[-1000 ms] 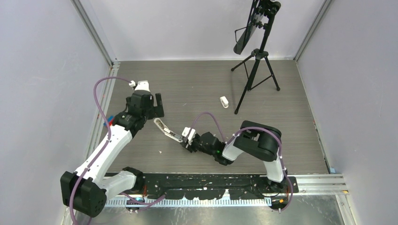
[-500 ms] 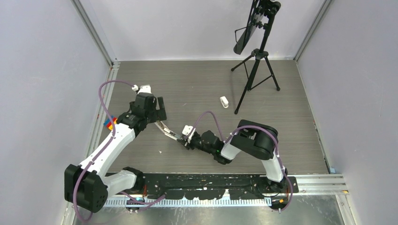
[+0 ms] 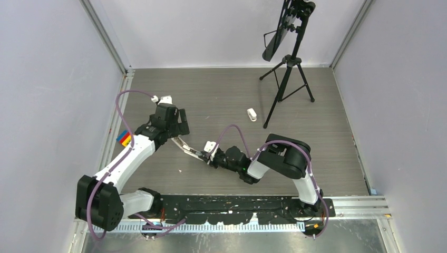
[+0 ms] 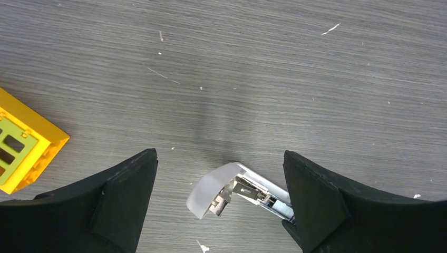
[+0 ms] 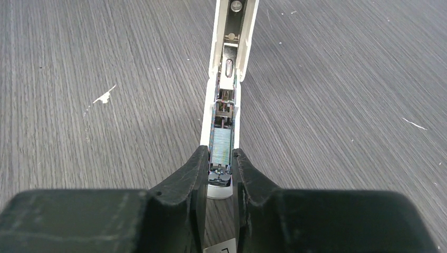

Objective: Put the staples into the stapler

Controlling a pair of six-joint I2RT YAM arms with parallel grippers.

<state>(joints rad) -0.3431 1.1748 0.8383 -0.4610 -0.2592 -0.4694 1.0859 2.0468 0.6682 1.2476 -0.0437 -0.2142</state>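
The slim white stapler (image 3: 191,148) lies opened out flat on the table. Its silver channel (image 5: 225,100) runs away from the right wrist camera, and a silvery strip of staples (image 5: 221,143) sits in the channel's near end. My right gripper (image 5: 220,153) is shut on that near end, one finger on each side; it also shows in the top view (image 3: 211,157). My left gripper (image 4: 219,158) is open, its jaws wide apart over the stapler's far white cover (image 4: 213,190), not touching it; it also shows in the top view (image 3: 179,125). The staple box is out of view.
A shorter white stapler (image 3: 252,114) lies at mid-table near a black tripod (image 3: 287,79). A yellow block (image 4: 23,142) sits left of my left gripper and shows by the left arm in the top view (image 3: 124,138). Walls close in on three sides.
My left gripper has moved down and to the right, over the stapler's far end. My right gripper has closed on the stapler and shifted slightly left.
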